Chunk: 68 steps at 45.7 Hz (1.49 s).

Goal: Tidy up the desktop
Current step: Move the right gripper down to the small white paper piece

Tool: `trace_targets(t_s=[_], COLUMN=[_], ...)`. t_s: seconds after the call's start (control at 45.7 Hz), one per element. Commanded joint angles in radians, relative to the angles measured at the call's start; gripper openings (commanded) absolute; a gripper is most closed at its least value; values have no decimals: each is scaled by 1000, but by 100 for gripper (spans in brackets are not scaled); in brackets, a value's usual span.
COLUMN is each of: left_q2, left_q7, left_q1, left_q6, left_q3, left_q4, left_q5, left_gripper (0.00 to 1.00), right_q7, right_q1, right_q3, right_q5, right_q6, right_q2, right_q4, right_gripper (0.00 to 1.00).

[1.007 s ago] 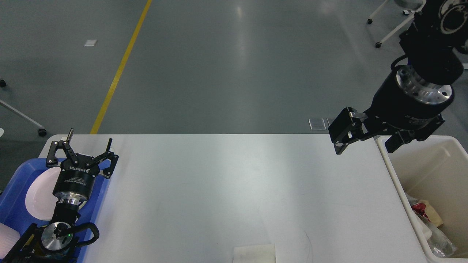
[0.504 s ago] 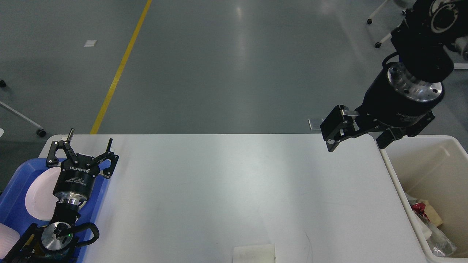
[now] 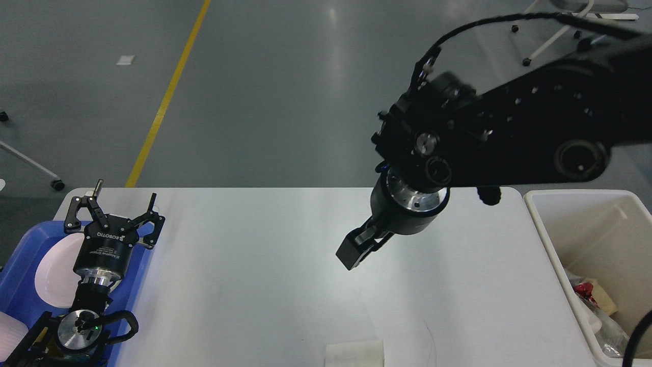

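The desktop (image 3: 285, 265) is a wide white tabletop with rounded corners. A white folded paper (image 3: 354, 353) lies on it at the front edge. My left gripper (image 3: 125, 192) is open and empty, and hovers over the table's far left corner above the blue tray. My right gripper (image 3: 352, 252) hangs over the middle of the desktop, pointing down and to the left. It is seen edge-on as one dark block, so its two fingers cannot be told apart. Nothing shows in it.
A blue plastic tray (image 3: 20, 295) with a white plate (image 3: 53, 275) sits at the left edge under my left arm. A cream bin (image 3: 601, 229) holding wrappers (image 3: 593, 300) stands at the right edge. Wheeled chair legs stand on the grey floor beyond.
My right arm has swung left, away from the cream bin, and down to the middle of the desktop. My left arm has not moved.
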Motion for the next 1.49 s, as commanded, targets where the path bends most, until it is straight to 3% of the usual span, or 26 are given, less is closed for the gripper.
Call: trace_targets(t_s=[0.0,0.394,0.832,1.161,1.467], left_q2=[0,0,0,0,0], left_q7=[-1,1,-1,-1,-1], left_q1=[0,0,0,0,0], left_q6=[0,0,0,0,0], left_q3=[1,1,1,1,1], left_q4=[0,0,0,0,0], left_q5=[0,0,0,0,0], left_gripper=[96,96,96,96,96], right_q7=[7,27,13,16,15], right_q1=[-84,-455,-738,-842,-865], right_q3=[53,113,7,-91,-142], right_q5=[-199,-514,-731,-844,-833], right_q6=[-46,-49,-125,-147,-156], right_q2=[94,272,310,310,312], right_q4=[0,-103,-247,-361,-356], right_gripper=[100,97,98,98,98])
